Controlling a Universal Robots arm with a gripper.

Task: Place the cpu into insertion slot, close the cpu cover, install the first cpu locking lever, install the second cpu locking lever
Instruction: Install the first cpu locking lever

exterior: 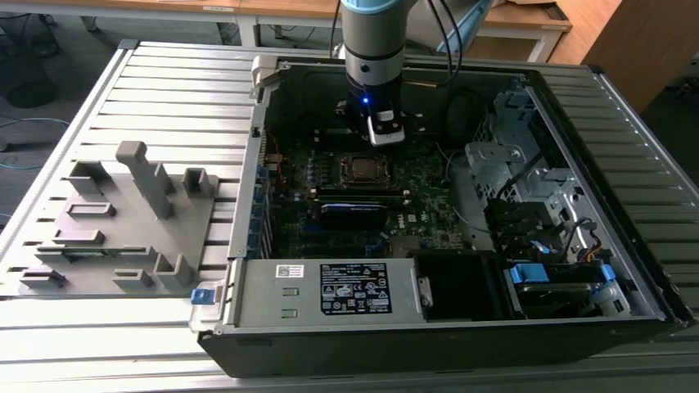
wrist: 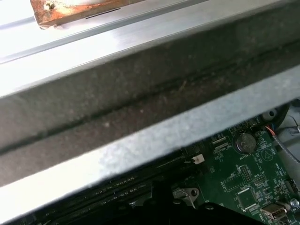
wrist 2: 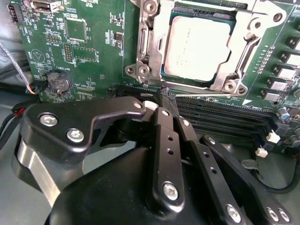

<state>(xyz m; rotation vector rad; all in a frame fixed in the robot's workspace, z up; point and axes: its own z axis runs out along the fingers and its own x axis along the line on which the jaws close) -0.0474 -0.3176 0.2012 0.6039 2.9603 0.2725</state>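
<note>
Slatted metal desk (exterior: pixel 164 74) carries an open computer case (exterior: pixel 437 344). A grey moulded fixture (exterior: pixel 120 221) sits on the desk at the exterior view's left, just beside the case. The arm (exterior: pixel 374 41) reaches down into the case at its far side. The green motherboard (exterior: pixel 426 196) (wrist 2: pixel 93 47) (wrist: pixel 243 187) lies flat on the case floor.

The gripper (exterior: pixel 385 135) (wrist 2: pixel 165 105) hangs low over the board, above the long black memory slots (wrist 2: pixel 220 117) and next to the socket, touching nothing. Jaws drawn together at the tips, nothing between them.

The insertion slot (exterior: pixel 343 169) is mid-board, just in front of the gripper in the exterior view. The cpu (wrist 2: pixel 199 47) lies flat inside it, grey top up. A silver metal frame (wrist 2: pixel 149 56) rings the cpu; cannot tell if that is the cpu cover lying down. Locking levers too unclear to place. A round coin battery (wrist 2: pixel 58 83) (wrist: pixel 243 140) is near the board's edge.
</note>
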